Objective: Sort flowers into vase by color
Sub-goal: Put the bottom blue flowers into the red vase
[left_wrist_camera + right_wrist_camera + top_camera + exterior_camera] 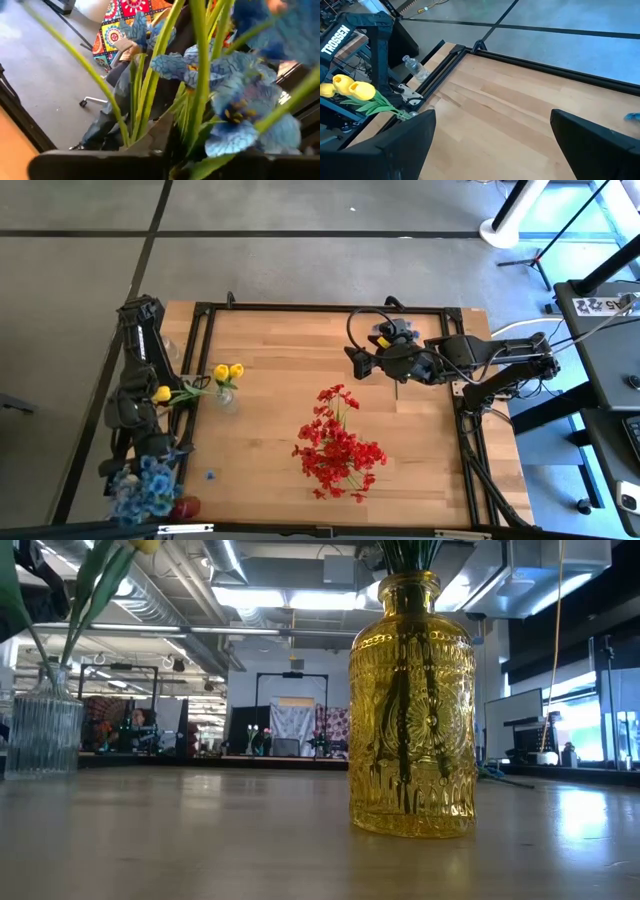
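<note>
Step in hand: judged to be the release of the blue flowers [143,485] at the near-left corner of the bench [270,370], where they already stood bunched together.
Left claw: it sat by the bench's left edge beside that bunch; the wrist view was filled with green stems [165,60] and blue blooms, so whether its fingers were apart or clamped on a stem could not be told.
Right claw [492,135]: fingers wide apart and holding nothing, hovering over the far-right part of the bench.
Other flowers: the red flowers [340,445] stood in the yellow glass vase [411,705] mid-bench; the yellow flowers [228,372] stood in a clear ribbed vase [42,735] toward the left, with one more yellow bloom [161,393] just beside the left arm.
Doing it well: part the fingers fully before pulling away, then back out along the stems, not across them, so no sprig is dragged out.
Risk: leaves snagging on a finger could tip the bunch.
</note>
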You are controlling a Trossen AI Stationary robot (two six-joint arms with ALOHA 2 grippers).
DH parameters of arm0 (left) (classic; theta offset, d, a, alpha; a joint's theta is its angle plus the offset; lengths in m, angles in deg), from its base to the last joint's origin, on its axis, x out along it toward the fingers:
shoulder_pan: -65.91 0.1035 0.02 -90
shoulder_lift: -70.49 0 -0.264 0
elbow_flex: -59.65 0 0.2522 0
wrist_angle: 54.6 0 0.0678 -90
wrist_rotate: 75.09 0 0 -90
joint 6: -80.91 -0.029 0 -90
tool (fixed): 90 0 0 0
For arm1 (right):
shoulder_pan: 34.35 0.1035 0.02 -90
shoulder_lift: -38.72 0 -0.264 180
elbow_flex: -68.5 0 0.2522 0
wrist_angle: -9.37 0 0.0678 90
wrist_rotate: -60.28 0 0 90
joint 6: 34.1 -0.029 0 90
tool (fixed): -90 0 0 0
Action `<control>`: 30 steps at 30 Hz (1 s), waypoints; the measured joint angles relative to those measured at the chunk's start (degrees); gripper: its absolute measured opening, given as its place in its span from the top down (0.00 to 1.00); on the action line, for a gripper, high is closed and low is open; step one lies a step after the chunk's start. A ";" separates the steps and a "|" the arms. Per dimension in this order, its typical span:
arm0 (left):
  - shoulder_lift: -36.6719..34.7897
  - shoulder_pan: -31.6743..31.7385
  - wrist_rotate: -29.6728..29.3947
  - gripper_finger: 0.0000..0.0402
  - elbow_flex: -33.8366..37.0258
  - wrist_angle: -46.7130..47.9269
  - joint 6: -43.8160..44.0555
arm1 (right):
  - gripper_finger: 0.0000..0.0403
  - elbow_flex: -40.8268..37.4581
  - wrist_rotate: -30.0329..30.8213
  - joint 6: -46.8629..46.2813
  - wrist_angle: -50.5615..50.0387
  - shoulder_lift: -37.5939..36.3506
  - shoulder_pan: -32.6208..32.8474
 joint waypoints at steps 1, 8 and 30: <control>-0.25 0.00 0.25 0.84 -0.03 -0.07 0.37 | 0.03 0.00 -0.21 -0.05 0.10 0.00 0.00; -3.96 0.02 0.39 0.74 -0.07 -0.12 -0.12 | 0.03 0.00 -0.95 -0.06 0.18 0.00 0.00; -2.86 0.04 1.40 0.71 -1.24 5.74 5.80 | 0.03 0.02 -2.48 1.24 -0.18 0.00 0.00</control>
